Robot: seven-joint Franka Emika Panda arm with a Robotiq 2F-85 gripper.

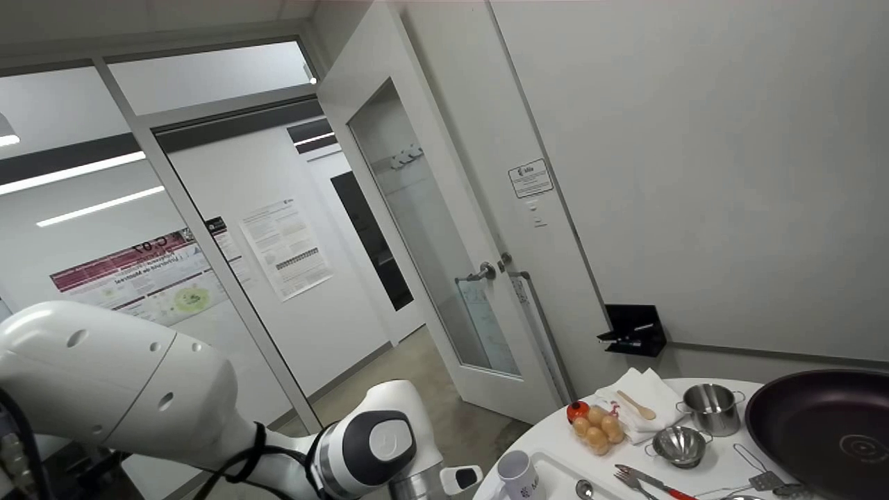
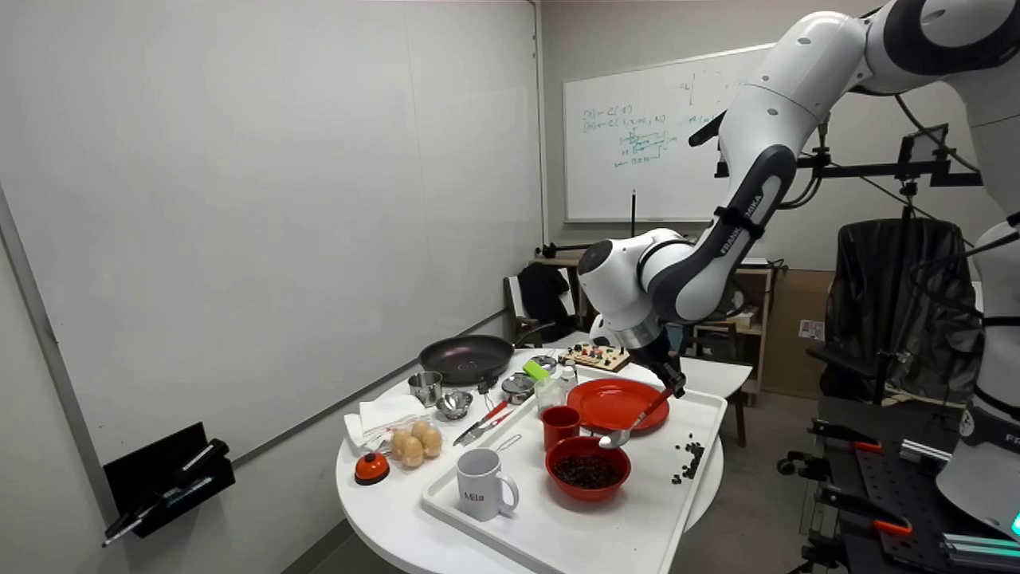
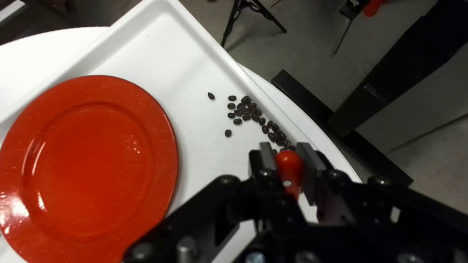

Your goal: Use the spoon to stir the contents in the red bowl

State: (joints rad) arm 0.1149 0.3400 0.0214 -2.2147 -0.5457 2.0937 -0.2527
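Spoon [image 2: 642, 418] is gripped, so pick looks done; my read: step in hand is bringing it to the red bowl [image 2: 588, 489], stir not yet started. In an exterior view the bowl sits low in the frame, right of middle, dark contents [image 2: 586, 472] inside, and the spoon head [image 2: 615, 439] shows at its upper-right rim. Can't tell if head touches rim or hovers, but it doesn't look sunk in. Next move probably calls for shifting the head toward bowl center, dipping, then small slow circles. Red cup [image 2: 560, 426] stands just beside the bowl, upper left, so wide loops could clip it. Jaws: narrow, clamped on the red handle [image 3: 289, 165], whose end pokes up between the pads [image 3: 268, 157], lower right of the wrist view. From the gripper [image 3: 286, 157], spoon slants down-left in an exterior view; bowl is lower left of the jaws there, outside the wrist view.
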